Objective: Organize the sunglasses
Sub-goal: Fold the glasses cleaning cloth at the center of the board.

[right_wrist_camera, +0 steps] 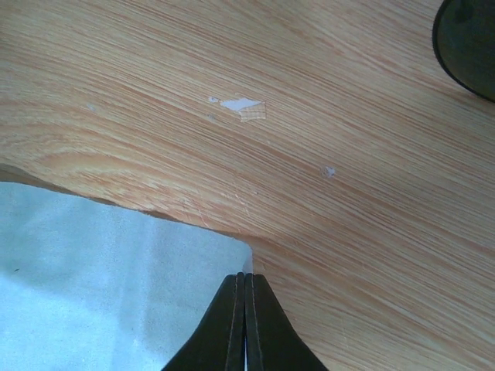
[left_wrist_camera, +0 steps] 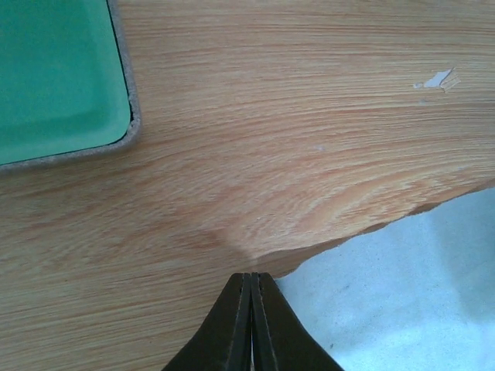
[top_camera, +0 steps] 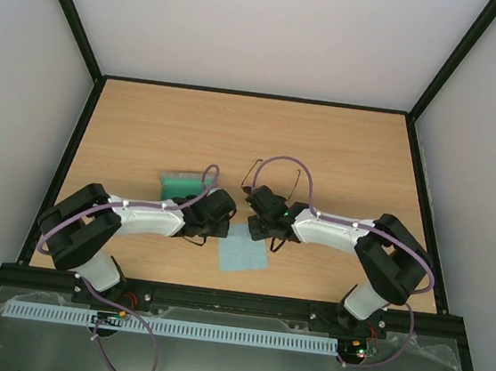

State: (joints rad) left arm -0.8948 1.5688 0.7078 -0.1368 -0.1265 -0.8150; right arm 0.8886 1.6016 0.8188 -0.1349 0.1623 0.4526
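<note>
Top external: sunglasses nearest your right jaws

From above, the sunglasses (top_camera: pixel 250 177) lie on the counter (top_camera: pixel 342 143) just beyond your right jaws, seemingly set crosswise; that arm is nearer. The case (top_camera: pixel 177 180) lies open by the left jaws, its green lining bare where visible. Left wrist: jaws shut tight at the cloth's (left_wrist_camera: pixel 402 294) edge; whether they pinch it, you can't tell. Right wrist: jaws shut at the cloth's corner, one dark lens (right_wrist_camera: pixel 470 46) up-right

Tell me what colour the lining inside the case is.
Green. The case lining shows best in the left wrist view, edged by a grey rim.
</note>
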